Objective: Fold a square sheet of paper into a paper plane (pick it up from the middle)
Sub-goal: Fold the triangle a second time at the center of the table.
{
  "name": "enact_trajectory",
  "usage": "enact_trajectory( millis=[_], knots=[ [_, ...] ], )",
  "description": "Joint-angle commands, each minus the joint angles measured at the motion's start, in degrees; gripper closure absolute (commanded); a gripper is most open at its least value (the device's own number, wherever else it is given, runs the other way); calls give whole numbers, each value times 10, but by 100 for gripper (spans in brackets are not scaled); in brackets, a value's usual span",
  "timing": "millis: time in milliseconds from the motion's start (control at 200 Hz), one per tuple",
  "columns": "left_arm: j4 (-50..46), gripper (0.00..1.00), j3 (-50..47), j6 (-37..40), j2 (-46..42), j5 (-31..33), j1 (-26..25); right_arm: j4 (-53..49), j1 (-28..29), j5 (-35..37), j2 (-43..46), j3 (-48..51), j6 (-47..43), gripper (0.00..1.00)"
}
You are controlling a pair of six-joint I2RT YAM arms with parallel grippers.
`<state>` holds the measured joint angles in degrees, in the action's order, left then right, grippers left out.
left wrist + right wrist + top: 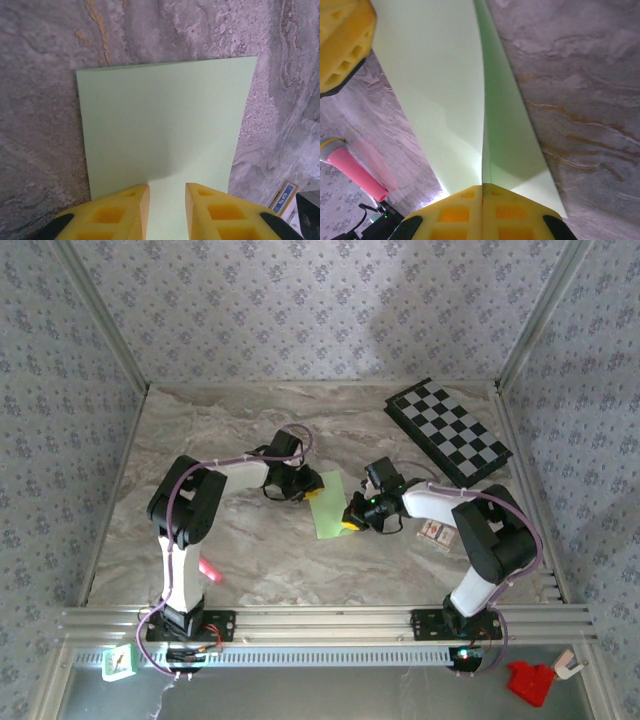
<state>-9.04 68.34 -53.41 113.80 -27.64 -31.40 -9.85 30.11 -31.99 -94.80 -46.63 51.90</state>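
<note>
Right gripper (482,189) pinched tight on the square sheet of paper (445,90), mid-table.
Its yellow fingers (455,212) meet with the sheet's edge caught in the seam, one flap standing up from the marble table (200,440). The left gripper (167,192) sits at the opposite edge, jaws narrowly apart astride the paper; whether its pads touch it, I can't quite tell.

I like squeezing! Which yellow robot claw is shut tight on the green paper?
The right gripper: its yellow fingers meet, pinching the pale green paper sheet; the left gripper shows a gap.
</note>
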Motion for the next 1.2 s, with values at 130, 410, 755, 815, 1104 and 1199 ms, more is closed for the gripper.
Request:
enact_trajectory(
  millis=[130,410,755,815,1104,1199],
  knots=[
    [-29,74,0,14,20,-3,1,-23,2,-38,-17,-54,-22,95],
    [-28,81,-3,17,24,-1,1,-5,18,-25,-62,-89,-11,95],
    [-27,84,-6,16,25,-1,1,36,30,-6,-95,-100,22,95],
    [-27,84,-6,15,24,-1,1,41,31,-3,-98,-102,25,95],
    [-24,85,-12,13,24,-1,1,62,33,7,-105,-101,39,95],
    [-22,86,-15,12,24,-1,1,62,34,8,-109,-101,40,95]
  ],
)
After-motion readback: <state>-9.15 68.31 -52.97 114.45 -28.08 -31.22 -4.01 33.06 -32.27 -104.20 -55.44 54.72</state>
